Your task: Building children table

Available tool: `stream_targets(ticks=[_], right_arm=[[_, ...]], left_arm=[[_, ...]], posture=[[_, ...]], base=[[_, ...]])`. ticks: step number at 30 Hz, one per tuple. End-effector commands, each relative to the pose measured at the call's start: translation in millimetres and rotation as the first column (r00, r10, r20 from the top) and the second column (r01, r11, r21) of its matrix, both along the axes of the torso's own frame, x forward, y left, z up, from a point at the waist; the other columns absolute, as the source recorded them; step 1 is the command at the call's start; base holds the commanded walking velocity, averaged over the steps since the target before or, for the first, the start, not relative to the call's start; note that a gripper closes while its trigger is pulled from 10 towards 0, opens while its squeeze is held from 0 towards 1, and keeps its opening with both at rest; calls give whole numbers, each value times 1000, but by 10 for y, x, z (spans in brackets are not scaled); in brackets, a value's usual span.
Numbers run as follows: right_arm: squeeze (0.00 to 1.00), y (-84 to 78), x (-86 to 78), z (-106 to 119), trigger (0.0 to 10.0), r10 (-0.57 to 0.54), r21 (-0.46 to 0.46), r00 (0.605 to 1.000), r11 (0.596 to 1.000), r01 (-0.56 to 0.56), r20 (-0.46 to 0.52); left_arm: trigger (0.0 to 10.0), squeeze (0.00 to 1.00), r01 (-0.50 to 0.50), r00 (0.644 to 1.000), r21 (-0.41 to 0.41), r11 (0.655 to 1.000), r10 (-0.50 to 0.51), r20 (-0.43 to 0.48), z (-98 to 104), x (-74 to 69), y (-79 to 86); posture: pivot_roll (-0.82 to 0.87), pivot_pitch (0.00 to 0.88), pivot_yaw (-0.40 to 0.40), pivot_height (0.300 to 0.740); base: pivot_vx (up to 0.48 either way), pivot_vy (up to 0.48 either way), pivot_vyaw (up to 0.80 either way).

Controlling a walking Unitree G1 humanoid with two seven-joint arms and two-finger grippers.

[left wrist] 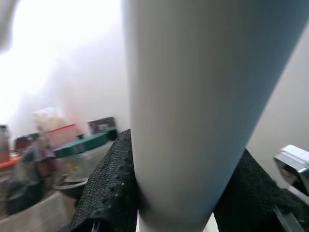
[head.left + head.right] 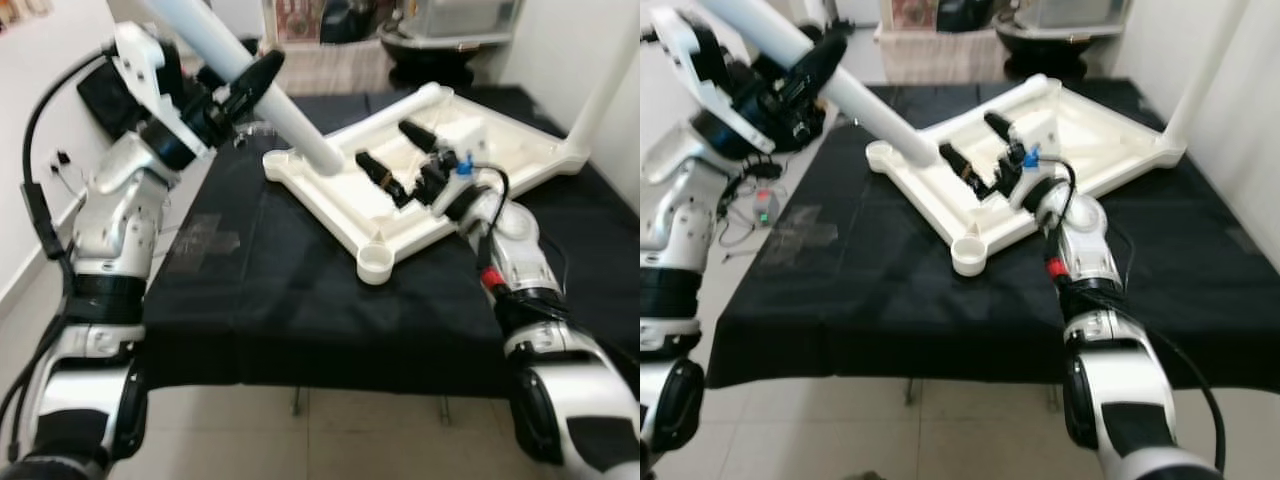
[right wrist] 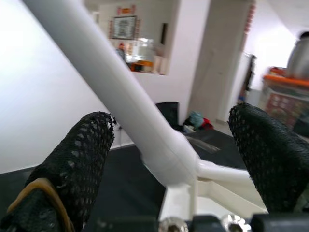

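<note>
A white plastic tabletop [image 2: 470,150] lies upside down on the black cloth, with round leg sockets at its corners. A white table leg [image 2: 285,115] slants up, its lower end over the tabletop near the left corner. My left gripper [image 2: 245,85] is shut on that leg high up; in the left wrist view the leg [image 1: 193,111] sits between the black fingers [image 1: 108,188]. My right gripper [image 2: 395,160] is open over the tabletop's underside, fingers [image 3: 82,159] spread, facing the leg [image 3: 120,96]. Another white leg [image 2: 610,90] stands at the far right corner.
The black-covered table [image 2: 300,300] ends near me, with tiled floor [image 2: 330,430] below. A white wall and cables [image 2: 60,170] are on the left. Shelves with containers [image 2: 440,30] stand behind the table. An empty front corner socket [image 2: 377,262] faces me.
</note>
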State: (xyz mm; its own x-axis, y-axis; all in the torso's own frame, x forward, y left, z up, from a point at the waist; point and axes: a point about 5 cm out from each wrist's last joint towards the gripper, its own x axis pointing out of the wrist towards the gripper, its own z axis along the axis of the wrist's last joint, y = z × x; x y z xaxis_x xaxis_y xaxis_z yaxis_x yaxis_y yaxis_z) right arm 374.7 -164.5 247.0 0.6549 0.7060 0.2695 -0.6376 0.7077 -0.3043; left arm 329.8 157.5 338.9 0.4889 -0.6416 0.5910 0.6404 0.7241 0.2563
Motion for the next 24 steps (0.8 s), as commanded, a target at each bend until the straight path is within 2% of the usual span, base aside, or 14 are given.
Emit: stream_targets(ticks=[1,3,5,12,24], right_arm=[[0,45,-29,3,10000,50,-17,999,999,-50,-2],[0,51,-48,-1,10000,73,-46,997,996,-73,-3],[0,22,-73,-2,10000,88,-126,996,988,-87,-4],[0,-22,-96,-35,10000,76,-167,997,983,-77,-16],[0,-47,-127,-77,10000,70,-181,997,981,-76,-37]], left_arm=[[10000,0,14,1000,15,1000,-14,-8,-7,-37,3],[10000,0,27,1000,16,999,-27,-12,5,-44,2],[10000,0,59,998,23,998,-58,-35,58,-74,20],[10000,0,43,997,43,998,-40,-68,17,-88,49],[10000,0,31,995,48,998,-26,-100,-65,-100,25]], posture=[[42,0,5,740],[37,0,5,740],[31,0,4,740],[26,0,8,740],[24,0,4,740]], base=[[0,0,0],[0,0,0],[0,0,0],[0,0,0],[0,0,0]])
